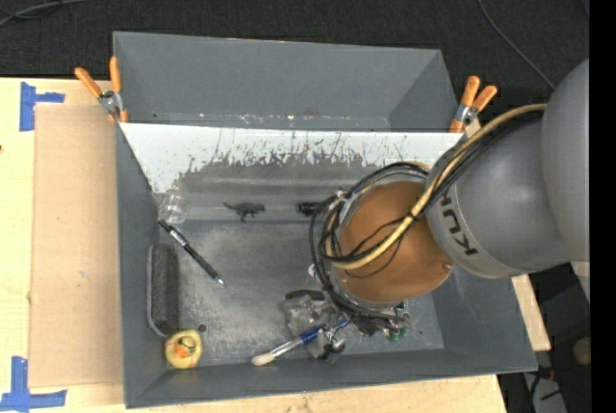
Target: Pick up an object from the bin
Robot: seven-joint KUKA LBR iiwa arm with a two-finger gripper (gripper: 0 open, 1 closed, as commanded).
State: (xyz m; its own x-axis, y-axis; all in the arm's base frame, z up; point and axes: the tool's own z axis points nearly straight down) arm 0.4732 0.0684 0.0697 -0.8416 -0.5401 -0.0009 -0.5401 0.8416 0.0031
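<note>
In the grey bin [289,93], the arm's orange cover [390,247] hangs low over the front right. It is just above a heap [313,315] of clear plastic bits, with a blue-and-white pen [289,348], perhaps a brush, beside it. I cannot tell whether the fingers are spread or pressed together.

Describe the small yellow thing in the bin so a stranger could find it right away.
In the grey bin, look at the lower left corner. Just below the long dark bar lies a small round yellow thing. Nothing else nearby is yellow.
</note>
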